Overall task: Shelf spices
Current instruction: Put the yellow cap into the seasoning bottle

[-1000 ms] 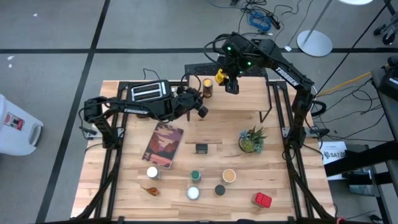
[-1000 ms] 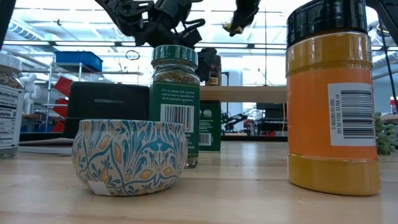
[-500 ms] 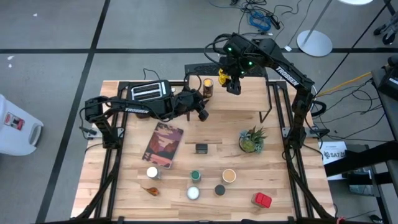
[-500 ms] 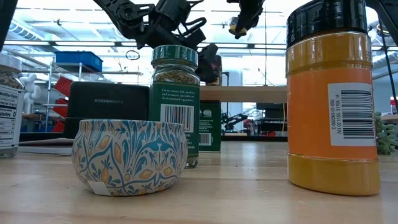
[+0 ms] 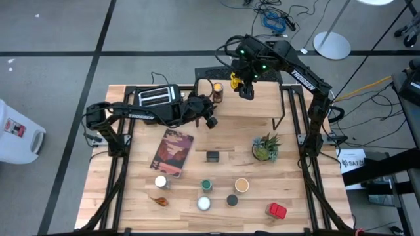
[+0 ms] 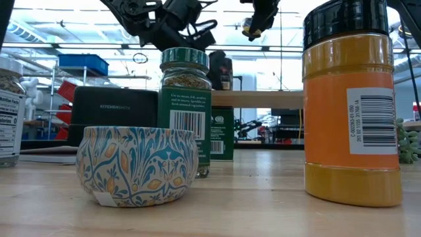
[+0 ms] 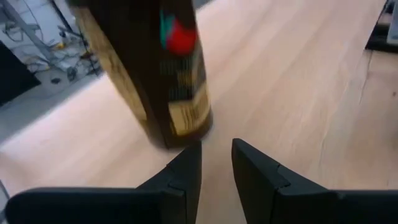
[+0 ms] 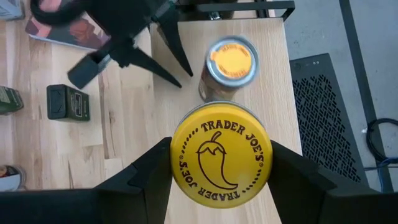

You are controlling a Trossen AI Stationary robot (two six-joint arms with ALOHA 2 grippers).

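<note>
From where I sit, the shelf [image 5: 259,105] top lies bare to the right of the dark jar [image 5: 218,92], so a hand could come down there freely. The jar stands at the shelf's left end, and my left hand [image 5: 211,116], its fingers a little apart, sits just beside it, crowding that corner. My right hand [image 5: 241,88] hangs above the shelf gripping a yellow-lidded jar [image 8: 221,163], close to the dark one. The toaster [image 5: 159,97] blocks the left approach. On the table [image 5: 315,190], the plant [image 5: 265,147] and book [image 5: 172,152] flank an open lane mid-table.
</note>
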